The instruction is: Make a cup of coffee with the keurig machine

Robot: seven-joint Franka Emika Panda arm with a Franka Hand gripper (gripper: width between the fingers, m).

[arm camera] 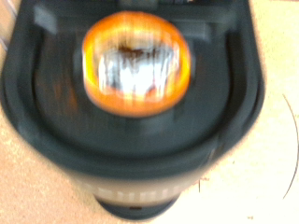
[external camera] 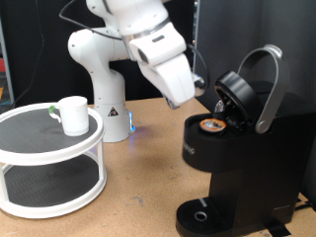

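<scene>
the hand (external camera: pixel 195 102) was poised just above the open keurig machine (external camera: pixel 232 148), whose pod chamber lay directly beneath it; its finger spread could not be told. the cup (external camera: pixel 72 114) was seen well apart, on a white stand (external camera: pixel 49 163).

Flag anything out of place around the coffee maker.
Nothing spilled or damaged. The keurig has its lid open with a pod seated; the cup stands on the round shelf, not under the spout. The end effector is just above the machine.

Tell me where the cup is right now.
The cup stands on the top tier of the round white stand at the exterior view's left, beside the arm's base, far from the keurig machine.
</scene>
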